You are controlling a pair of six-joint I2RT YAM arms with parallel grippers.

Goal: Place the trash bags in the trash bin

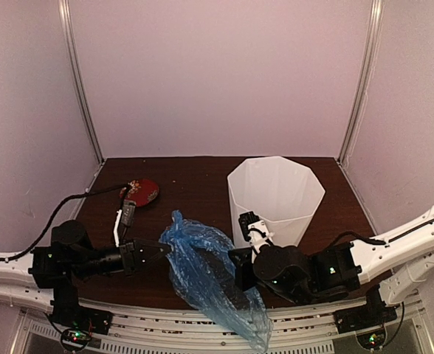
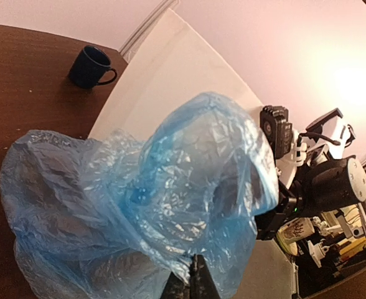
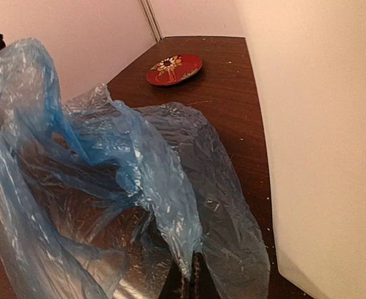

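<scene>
The thin, wrinkly, light-blue plastic trash bag (image 1: 202, 274) hangs between the two arms, near the front edge of the dark brown table (image 1: 195, 181). It is outside the tall white plastic trash bin (image 1: 276, 198) with many flat sides, just beside it and nearer to the arms. The left gripper (image 1: 164, 251) has its fingers pinched tight on the bag's left side. The right gripper (image 1: 234, 267) pinches the bag's right side the same way. A small round red plate (image 1: 142, 191) lies farther back on the left. A dark blue mug (image 2: 89, 66) stands on the table near the bin.
</scene>
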